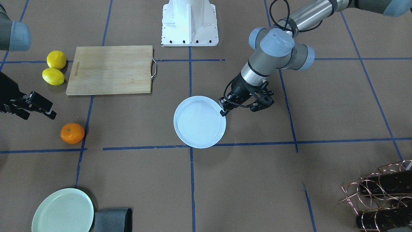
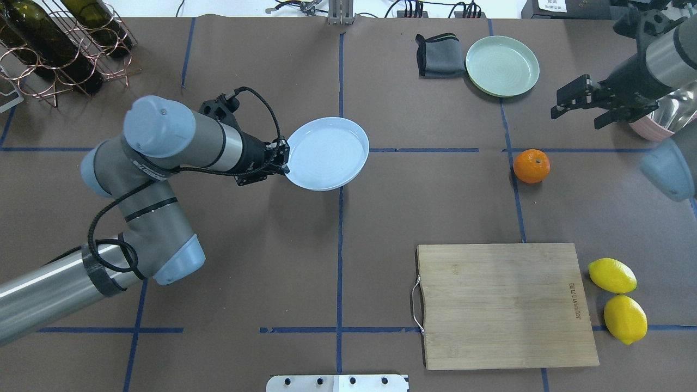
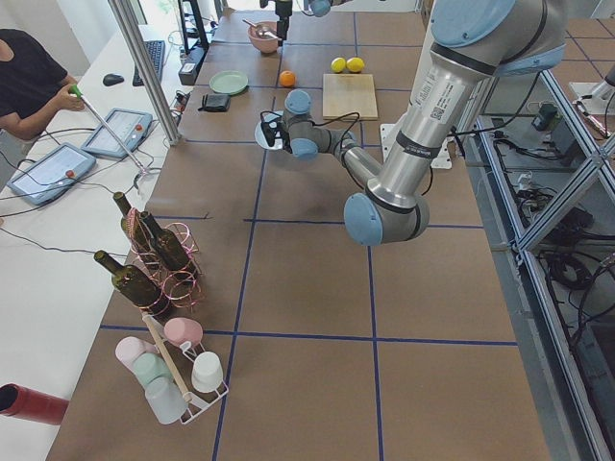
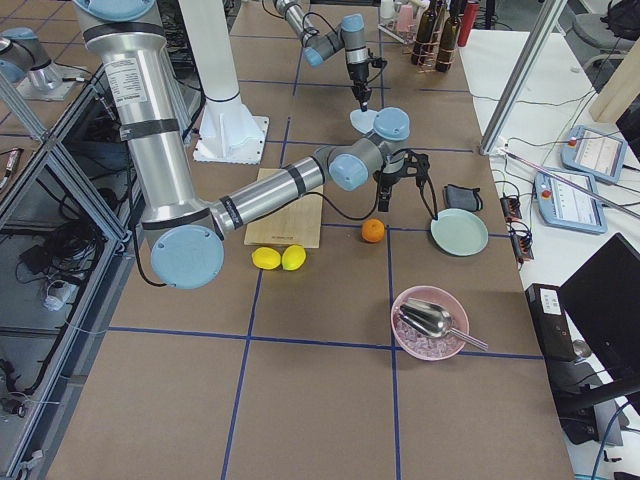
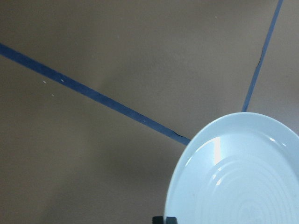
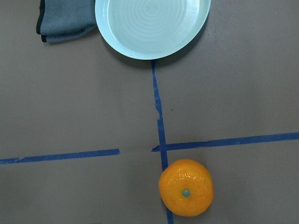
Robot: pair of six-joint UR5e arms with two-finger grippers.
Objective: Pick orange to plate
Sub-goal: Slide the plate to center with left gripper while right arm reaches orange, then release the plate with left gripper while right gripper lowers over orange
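Observation:
The orange (image 2: 531,166) rests on the brown table at the right, on a blue tape line; the right wrist view shows it from above (image 6: 186,187). My right gripper (image 2: 577,118) hangs open above and a little beyond it, with nothing between its fingers. It also shows at the left edge of the front view (image 1: 39,116), near the orange (image 1: 72,133). The pale bluish-white plate (image 2: 326,153) is at mid-table. My left gripper (image 2: 283,158) is shut on its left rim. In the left wrist view the plate (image 5: 233,177) fills the lower right corner.
A wooden cutting board (image 2: 503,305) lies near the robot on the right, two lemons (image 2: 612,276) beside it. A mint-green plate (image 2: 502,65) and a grey cloth (image 2: 440,54) sit at the far edge. A wine-bottle rack (image 2: 60,43) stands far left, a pink bowl (image 4: 430,322) at the right end.

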